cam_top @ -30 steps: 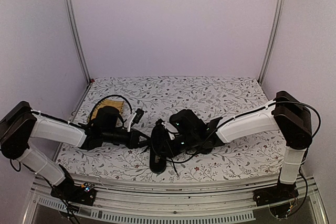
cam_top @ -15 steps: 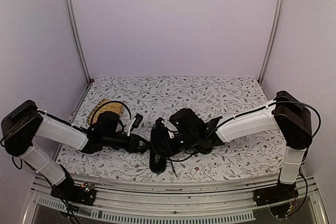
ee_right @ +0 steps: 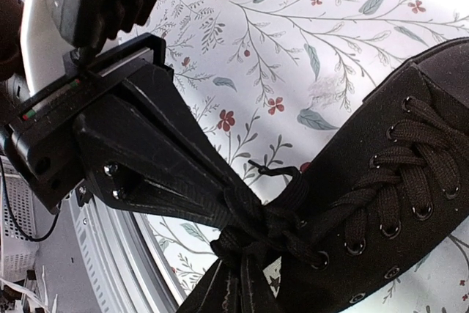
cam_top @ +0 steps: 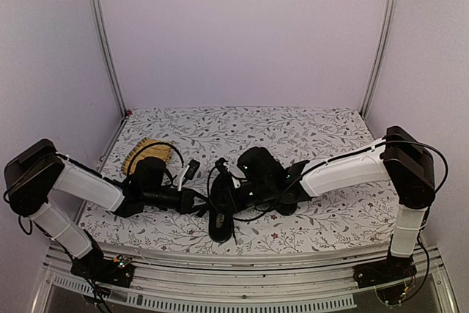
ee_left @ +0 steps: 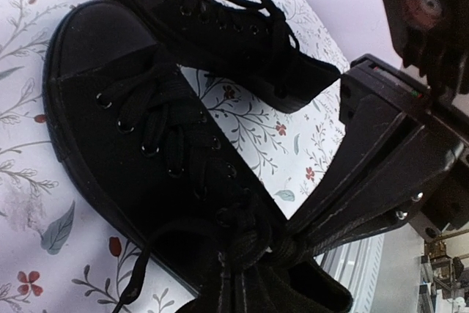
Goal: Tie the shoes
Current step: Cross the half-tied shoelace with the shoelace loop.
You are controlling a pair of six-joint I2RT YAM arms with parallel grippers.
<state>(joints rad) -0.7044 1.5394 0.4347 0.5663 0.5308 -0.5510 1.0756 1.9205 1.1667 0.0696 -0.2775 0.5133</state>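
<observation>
The two shoes are black canvas with thin black laces. The near shoe (ee_left: 139, 137) fills the left wrist view, toe up-left; the other shoe (ee_left: 234, 31) lies just behind it. In the top view the near shoe (cam_top: 218, 223) lies by the table's front edge, between both arms. My left gripper (ee_left: 245, 258) is shut on a lace loop at the knot (ee_left: 275, 243) on the shoe's tongue. From the opposite side my right gripper (ee_right: 249, 254) is shut on the other lace loop (ee_right: 275, 221). The two sets of fingertips almost touch at the knot. A loose lace end (ee_left: 135, 284) trails onto the cloth.
A flowered cloth (cam_top: 315, 137) covers the table. A yellow woven mat (cam_top: 145, 153) lies at the back left, behind the left arm. The table's metal front rail (cam_top: 242, 284) runs just beyond the shoe's heel.
My left gripper lowered slightly at the shoe's knot, opened briefly and shut on a lace loop. The right gripper stayed shut on its lace and shifted slightly.
</observation>
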